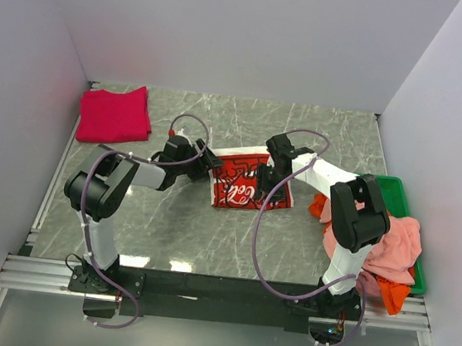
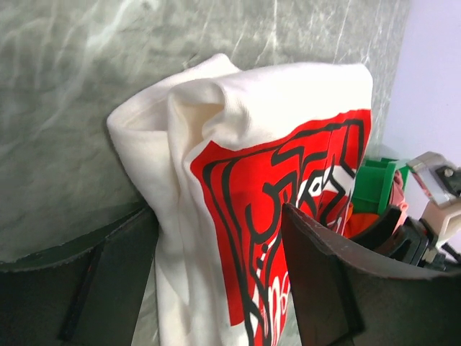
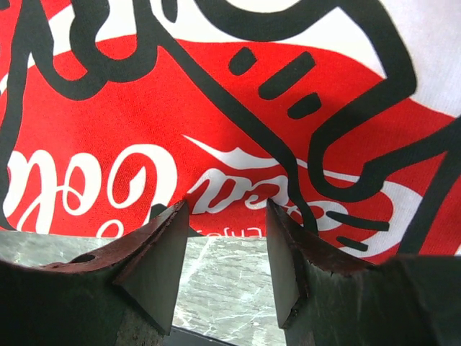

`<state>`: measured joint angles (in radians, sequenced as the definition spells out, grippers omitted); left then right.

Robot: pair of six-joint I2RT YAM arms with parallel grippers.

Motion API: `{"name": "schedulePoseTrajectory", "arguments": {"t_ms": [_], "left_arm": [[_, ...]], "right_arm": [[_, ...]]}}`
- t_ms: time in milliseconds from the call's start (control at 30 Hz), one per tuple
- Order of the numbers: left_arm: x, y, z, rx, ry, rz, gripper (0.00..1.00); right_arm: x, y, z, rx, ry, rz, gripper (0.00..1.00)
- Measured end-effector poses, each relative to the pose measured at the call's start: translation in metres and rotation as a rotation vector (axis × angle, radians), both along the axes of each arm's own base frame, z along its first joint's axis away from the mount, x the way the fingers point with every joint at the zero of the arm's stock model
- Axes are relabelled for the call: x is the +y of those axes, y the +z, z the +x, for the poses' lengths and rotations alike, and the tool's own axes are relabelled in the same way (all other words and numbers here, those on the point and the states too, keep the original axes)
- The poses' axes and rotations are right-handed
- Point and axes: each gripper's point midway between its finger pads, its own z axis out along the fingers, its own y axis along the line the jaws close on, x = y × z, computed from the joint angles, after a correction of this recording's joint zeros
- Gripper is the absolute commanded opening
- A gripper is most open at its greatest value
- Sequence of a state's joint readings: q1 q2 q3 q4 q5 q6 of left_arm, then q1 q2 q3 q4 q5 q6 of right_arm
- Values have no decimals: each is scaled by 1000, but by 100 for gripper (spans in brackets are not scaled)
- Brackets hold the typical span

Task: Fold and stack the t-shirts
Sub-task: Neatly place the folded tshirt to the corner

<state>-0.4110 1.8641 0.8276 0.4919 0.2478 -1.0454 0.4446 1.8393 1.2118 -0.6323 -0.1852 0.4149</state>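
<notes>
Lying partly folded near the middle of the marble table (image 1: 303, 127), the white t-shirt with the red Coca-Cola print (image 1: 237, 192) has a gripper at each side. The left gripper (image 1: 210, 162) is at its 9 o'clock edge and the right gripper (image 1: 265, 179) hovers over its 3 o'clock half. In the left wrist view both fingers (image 2: 101, 288) are spread wide and the bunched cloth edge runs between them, so this tool is released, not pinching. In the right wrist view the jaws are apart too, with bare marble in the gap and the printed cloth just beyond the tips. I judge that the step in hand is taking hold for the next fold. To do it well, each gripper should go low enough to catch all layers of the edge, then close firmly. Both should travel at equal height, so that the print does not wrinkle. The crimson t-shirt (image 1: 114, 115) lies folded at 10 o'clock. The salmon-pink t-shirt (image 1: 396, 242) and the orange t-shirt (image 1: 395, 297) hang over the green bin (image 1: 396, 192) at 4 o'clock.
</notes>
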Motion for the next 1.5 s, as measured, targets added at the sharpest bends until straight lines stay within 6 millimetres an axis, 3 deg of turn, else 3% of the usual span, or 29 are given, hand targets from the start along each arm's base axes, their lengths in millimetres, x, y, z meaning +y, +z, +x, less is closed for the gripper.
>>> {"name": "schedulePoseTrajectory", "arguments": {"t_ms": [300,633,733,833,867,967,1233,1500], "left_arm": [[-17,0,0,-8,5,-7,71],[-49,-4,-28,1,-66,-21,64],[-59,-5,-37,9,-92,-21,58],[-63,-10,-41,28,-103,-19,41],[-63,-13,-42,38,-104,-14,28],[-62,-18,-44,65,-104,8,0],[-58,-15,-34,94,-139,179,0],[-14,-11,-1,108,-242,519,0]], "right_arm": [[-2,0,-1,1,16,0,54],[0,0,-2,9,19,13,54],[0,-1,-2,14,19,16,54],[2,0,-3,17,20,24,54],[2,0,-3,18,18,27,54],[3,0,-2,20,13,35,54],[1,2,-3,13,12,34,54],[-6,17,-6,-8,9,9,55]]}}
